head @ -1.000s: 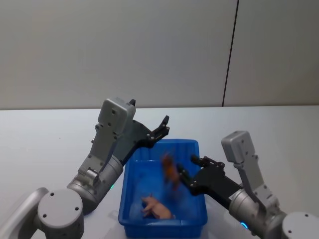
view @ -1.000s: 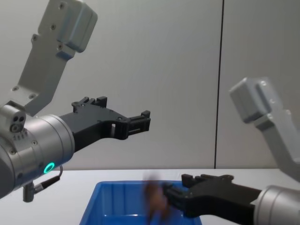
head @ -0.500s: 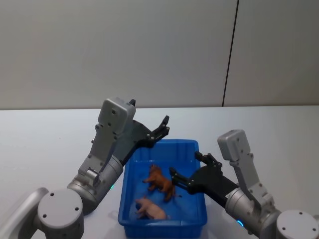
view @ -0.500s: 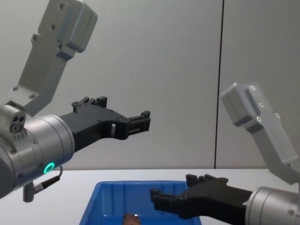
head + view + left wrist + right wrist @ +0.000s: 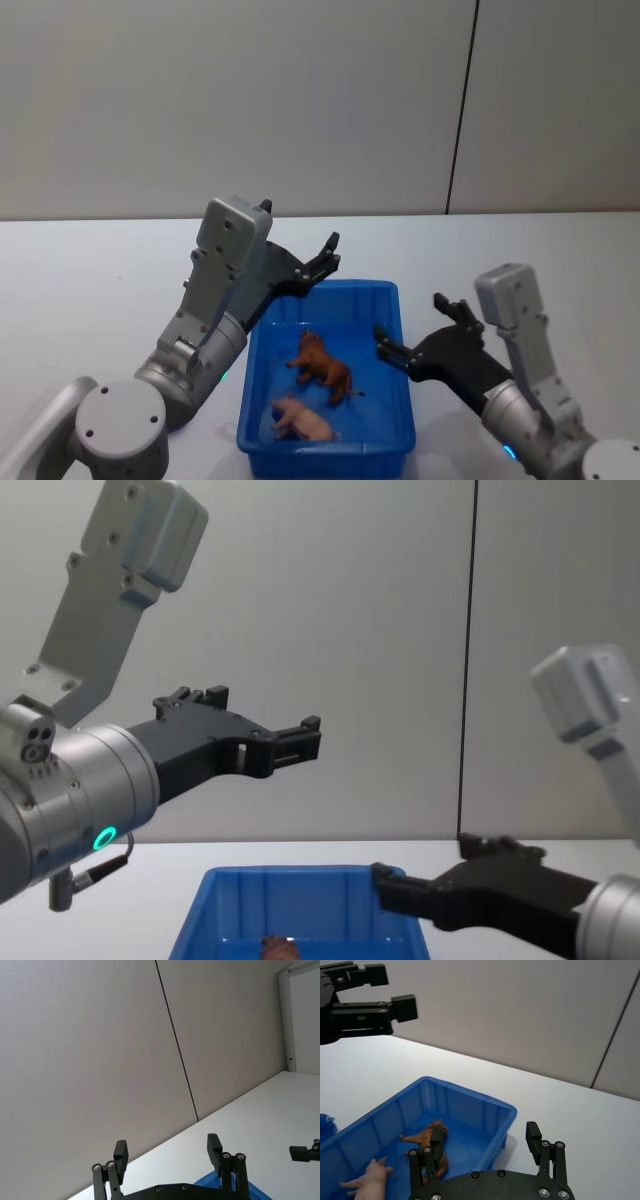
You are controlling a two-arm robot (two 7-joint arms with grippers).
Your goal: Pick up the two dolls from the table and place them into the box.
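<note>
My right pincer [image 5: 410, 325] hangs released and empty by the right rim of the box [image 5: 360, 287]; my left pincer [image 5: 331, 254], released too, hovers over its far edge. Inside lie the brown doll [image 5: 322, 366] and, nearer me, the pink doll [image 5: 300, 420]

Behind, a plain pale grey wall [image 5: 200, 100], smooth, matt and unmarked, spanning the full width of the head and chest views. Splits into two halves along a thin dark seam [image 5: 462, 110], running top to bottom right of centre, nearly upright in the chest view, leaning a little in the head view and slanting more steeply in both wrist views. Ends, in the left wrist view, at a narrow white frame [image 5: 286, 1020] standing upright, with a paler, brighter panel [image 5: 306, 1020] just beyond it.
</note>
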